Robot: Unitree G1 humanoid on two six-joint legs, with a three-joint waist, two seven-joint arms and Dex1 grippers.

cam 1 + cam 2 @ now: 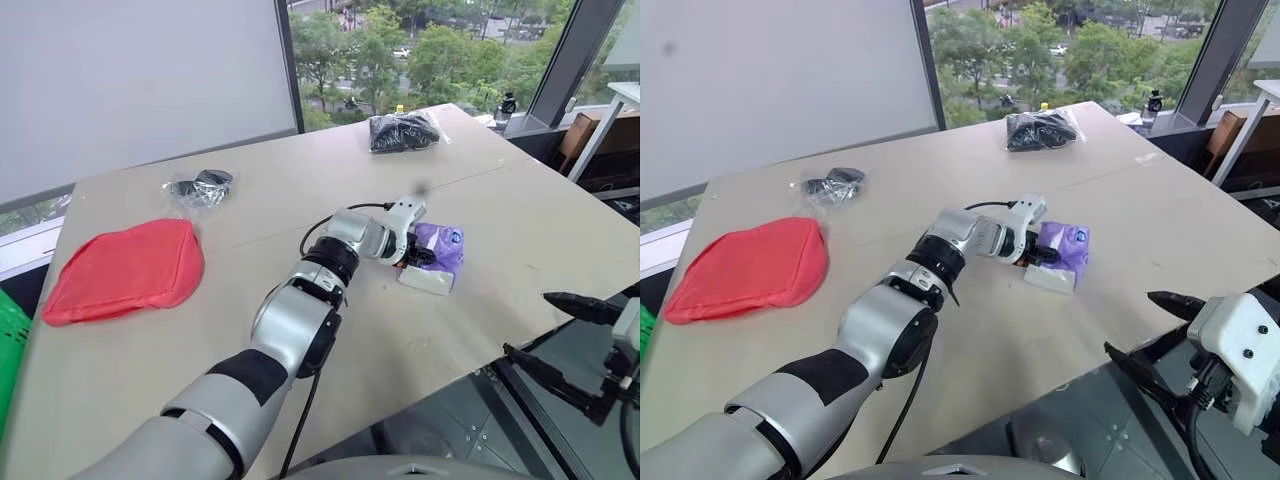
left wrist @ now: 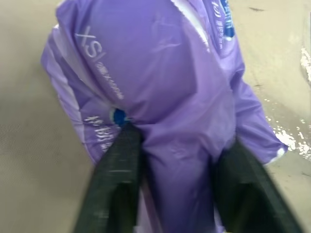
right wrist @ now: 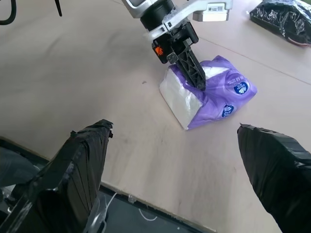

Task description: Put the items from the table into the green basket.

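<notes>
Purple packet (image 2: 160, 97) pinched in left hand (image 1: 418, 254); lower end hidden

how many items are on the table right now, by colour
purple: 1, the purple packet, pinched between the left gripper's fingers
red: 1, the red pouch
clear with black contents: 2, the near bag and the far bag
total: 4 items on the table
</notes>
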